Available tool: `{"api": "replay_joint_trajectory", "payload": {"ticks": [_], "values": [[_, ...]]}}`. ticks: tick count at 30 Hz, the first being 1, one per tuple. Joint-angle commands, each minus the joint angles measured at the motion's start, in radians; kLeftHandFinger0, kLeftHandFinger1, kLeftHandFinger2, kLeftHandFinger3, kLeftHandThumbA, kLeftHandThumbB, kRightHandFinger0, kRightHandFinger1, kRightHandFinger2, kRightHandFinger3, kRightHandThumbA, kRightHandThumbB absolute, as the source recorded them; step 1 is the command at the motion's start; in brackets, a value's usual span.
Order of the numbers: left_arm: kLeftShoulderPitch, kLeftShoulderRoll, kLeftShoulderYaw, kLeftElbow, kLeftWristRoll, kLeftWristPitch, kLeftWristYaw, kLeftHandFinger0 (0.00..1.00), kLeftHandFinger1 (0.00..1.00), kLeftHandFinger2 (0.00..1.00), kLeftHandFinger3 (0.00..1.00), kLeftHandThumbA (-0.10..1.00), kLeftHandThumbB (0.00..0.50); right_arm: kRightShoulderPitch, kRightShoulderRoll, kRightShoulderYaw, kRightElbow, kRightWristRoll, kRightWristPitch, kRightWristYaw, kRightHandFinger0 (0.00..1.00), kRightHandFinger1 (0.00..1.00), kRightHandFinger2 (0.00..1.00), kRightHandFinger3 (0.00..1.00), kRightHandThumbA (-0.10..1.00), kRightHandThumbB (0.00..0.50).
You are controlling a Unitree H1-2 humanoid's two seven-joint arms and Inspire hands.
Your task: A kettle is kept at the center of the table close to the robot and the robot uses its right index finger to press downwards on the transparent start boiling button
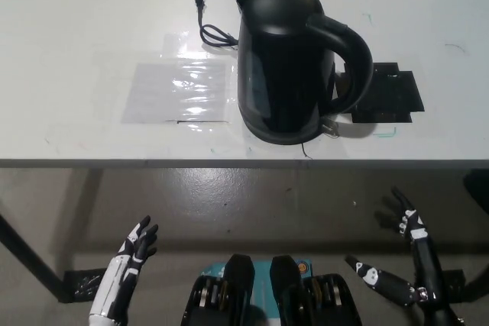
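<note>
A glossy black rounded kettle [286, 62] stands on the white surface [76, 36]. The right hand [409, 223], fingers spread and empty, hangs well below it at 5 o'clock. The left hand [137, 246], also spread, rests at 7 o'clock.

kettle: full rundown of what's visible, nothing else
The kettle is black, apparently plastic with a slight sheen, standing upright on the white table near its front edge. Lid shut, spout pointing away toward the upper left, curved handle arching to the right. A small clear switch sits at the handle's foot. A black power cord trails from behind it, unplugged on the table. Neither hand touches it.
</note>
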Motion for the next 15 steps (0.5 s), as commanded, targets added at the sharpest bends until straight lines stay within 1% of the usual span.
{"api": "replay_joint_trajectory", "payload": {"ticks": [1,2,3,4,5,7,10,12,14,15], "values": [[-0.002,0.018,-0.008,-0.023,0.018,-0.072,-0.011,1.0,1.0,1.0,1.0,0.98,0.236,-0.008,-0.011,0.021,-0.168,-0.434,-0.016,-0.187,0.11,0.09,0.34,1.0,0.85,0.2],[-0.002,0.018,-0.01,-0.025,0.019,-0.07,-0.012,1.0,1.0,1.0,1.0,0.98,0.235,-0.009,-0.011,0.028,-0.192,-0.479,0.014,-0.192,0.06,0.04,0.29,1.0,0.85,0.198],[-0.001,0.018,-0.011,-0.025,0.016,-0.07,-0.016,1.0,1.0,1.0,1.0,0.98,0.235,-0.016,-0.012,0.034,-0.201,-0.513,0.021,-0.204,0.0,0.0,0.15,1.0,0.84,0.195],[-0.002,0.018,-0.011,-0.023,0.013,-0.075,-0.018,1.0,1.0,1.0,1.0,0.98,0.234,-0.029,-0.011,0.043,-0.209,-0.544,0.038,-0.208,0.0,0.0,0.01,1.0,0.85,0.191],[-0.002,0.018,-0.011,-0.02,0.014,-0.081,-0.017,1.0,1.0,1.0,1.0,0.98,0.237,-0.04,-0.008,0.048,-0.215,-0.557,0.05,-0.204,0.0,0.0,0.0,1.0,0.84,0.192],[-0.007,0.018,-0.013,-0.013,0.014,-0.092,-0.019,1.0,1.0,1.0,1.0,0.97,0.218,-0.058,-0.003,0.055,-0.227,-0.577,0.078,-0.196,0.0,0.0,0.0,1.0,0.85,0.183],[-0.008,0.016,-0.011,-0.009,0.005,-0.097,-0.021,1.0,1.0,1.0,1.0,0.97,0.183,-0.084,0.01,0.058,-0.232,-0.562,0.101,-0.171,0.0,0.0,0.01,1.0,0.87,0.186],[-0.011,0.015,-0.009,-0.005,0.003,-0.101,-0.02,1.0,1.0,1.0,1.0,0.97,0.185,-0.098,0.012,0.061,-0.23,-0.561,0.115,-0.161,0.0,0.0,0.01,1.0,0.88,0.184],[-0.008,0.014,-0.009,-0.017,0.003,-0.086,-0.02,1.0,1.0,1.0,1.0,1.0,0.193,-0.122,0.015,0.068,-0.217,-0.568,0.145,-0.145,0.0,0.0,0.0,1.0,0.88,0.184],[-0.008,0.015,-0.009,-0.017,0.001,-0.087,-0.022,1.0,1.0,1.0,1.0,1.0,0.182,-0.126,0.015,0.07,-0.215,-0.568,0.155,-0.137,0.0,0.0,0.0,1.0,0.89,0.183]]}}
